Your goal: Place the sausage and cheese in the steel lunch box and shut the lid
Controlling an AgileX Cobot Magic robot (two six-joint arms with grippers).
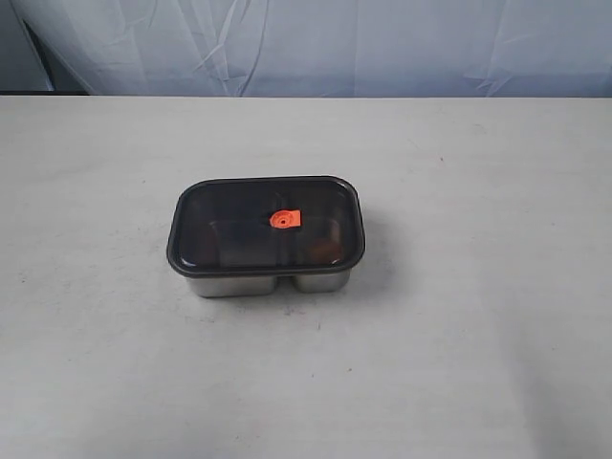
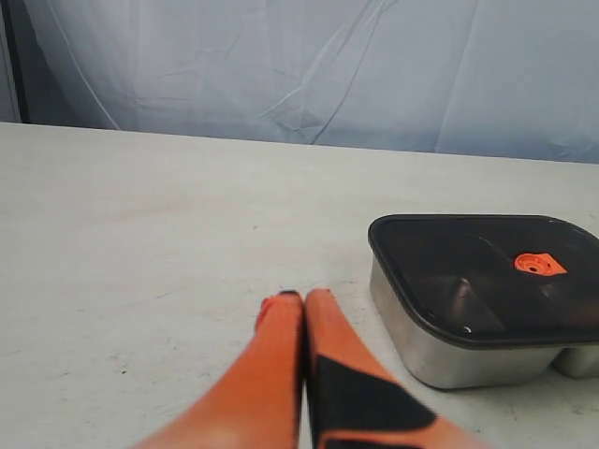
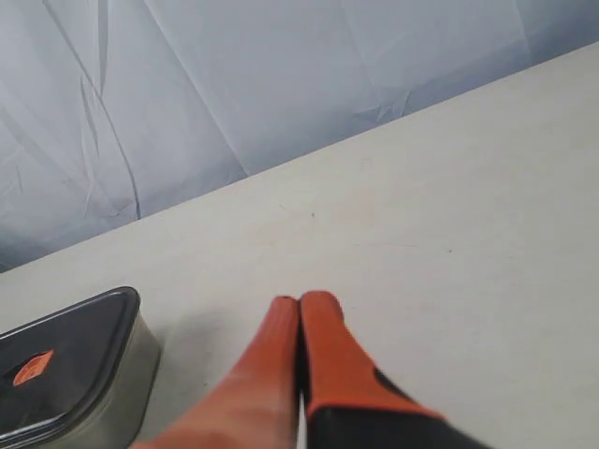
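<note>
Most of the frame is filled by a pale, lightly scuffed table (image 1: 459, 363). Along the top, a wrinkled bluish-white cloth (image 1: 382, 48) is hung as backdrop. A dark gap (image 1: 65, 82) is seen at upper left.

Shows a pale, matt table (image 1: 459, 363), flecked with small dark specks and faint grey scuffs. Shows, behind the table's far edge, a wrinkled blue-white cloth (image 1: 382, 43), hung as a backdrop along the whole edge, its creases running slantwise. Reveals a narrow dark strip (image 2: 17, 75) at one end of that far edge, just beside the cloth, standing upright from the table.
</note>
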